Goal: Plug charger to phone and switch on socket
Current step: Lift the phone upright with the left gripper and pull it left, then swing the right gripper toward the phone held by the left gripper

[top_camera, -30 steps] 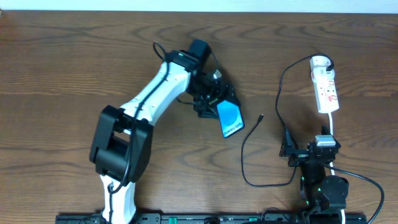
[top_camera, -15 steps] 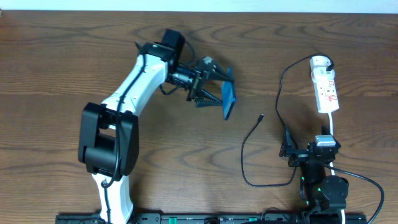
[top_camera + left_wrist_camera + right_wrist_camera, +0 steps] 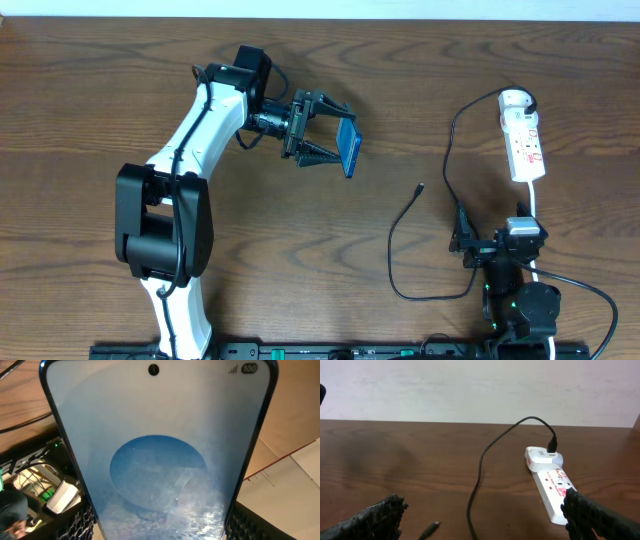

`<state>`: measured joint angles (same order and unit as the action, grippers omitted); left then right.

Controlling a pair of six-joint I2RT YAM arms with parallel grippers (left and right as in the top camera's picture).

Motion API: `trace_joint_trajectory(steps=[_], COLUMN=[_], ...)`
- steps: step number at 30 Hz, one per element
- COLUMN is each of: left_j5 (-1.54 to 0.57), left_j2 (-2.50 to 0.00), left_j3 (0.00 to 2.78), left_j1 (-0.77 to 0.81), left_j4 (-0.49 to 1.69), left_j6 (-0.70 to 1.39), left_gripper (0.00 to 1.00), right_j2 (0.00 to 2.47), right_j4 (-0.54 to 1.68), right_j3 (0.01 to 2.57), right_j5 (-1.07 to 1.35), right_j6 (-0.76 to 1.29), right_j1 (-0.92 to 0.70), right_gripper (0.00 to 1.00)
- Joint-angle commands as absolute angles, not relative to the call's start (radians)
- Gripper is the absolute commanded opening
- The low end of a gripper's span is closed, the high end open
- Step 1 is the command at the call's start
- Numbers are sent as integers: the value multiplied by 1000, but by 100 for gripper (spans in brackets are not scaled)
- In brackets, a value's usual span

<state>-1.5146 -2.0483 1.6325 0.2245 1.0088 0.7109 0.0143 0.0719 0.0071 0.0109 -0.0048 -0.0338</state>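
Note:
My left gripper [image 3: 335, 148] is shut on the phone [image 3: 348, 148] and holds it on edge above the table's upper middle. In the left wrist view the blue screen [image 3: 159, 450] fills the frame between the fingers. The black charger cable [image 3: 447, 150] runs from its white adapter [image 3: 514, 99] on the socket [image 3: 524, 140] down in a loop to its plug tip [image 3: 419, 187], which lies free on the table. My right gripper [image 3: 497, 243] is open and empty at the front right, below the socket. In the right wrist view the plug tip [image 3: 430, 530] lies between the fingers, with the socket [image 3: 551, 487] to the right.
The socket's white cord [image 3: 537, 215] runs down past my right gripper. The cable loop [image 3: 415, 290] lies left of the right arm's base. A pale wall [image 3: 470, 385] stands behind the table's far edge.
My left arm has lifted the phone higher, swung it up and left, and turned it on edge. The right arm, cable and socket have not moved.

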Motion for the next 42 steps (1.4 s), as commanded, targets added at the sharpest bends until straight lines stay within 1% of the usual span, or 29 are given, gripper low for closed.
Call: trace_joint_trajectory(steps=[1, 12, 19, 21, 23, 28, 32, 34, 38, 42], left_j5=[-1574, -1573, -1573, -1573, -1573, -1573, -1573, -1573, -1573, -1573], left_j2=[-2017, -1925, -1900, -1900, -1900, -1900, -1900, -1900, -1900, -1900], left_j3=[1636, 1636, 1636, 1636, 1636, 1636, 1636, 1636, 1636, 1636], left_j1=[210, 173, 173, 173, 173, 173, 164, 154, 128, 111], left_j4=[1013, 1012, 1012, 1012, 1013, 1012, 1012, 1012, 1012, 1012], left_j6=[720, 728, 782, 794, 810, 867, 890, 897, 896, 896], left_gripper=[74, 74, 74, 74, 74, 75, 74, 74, 75, 75], right_j2=[7, 7, 7, 7, 7, 7, 7, 7, 7, 12], right_j4=[78, 78, 74, 67, 60, 49, 38, 38, 38, 65], right_j3=[6, 6, 6, 6, 6, 6, 6, 6, 7, 32], right_j5=[10, 10, 28, 111, 191, 354, 367, 379, 450, 439], right_j6=[6, 6, 8, 83, 216, 707, 948, 969, 823, 804], right_j1=[-31, -31, -32, -33, -33, -33, -33, -33, -33, -33], right_gripper=[99, 99, 99, 99, 99, 99, 99, 99, 99, 99])
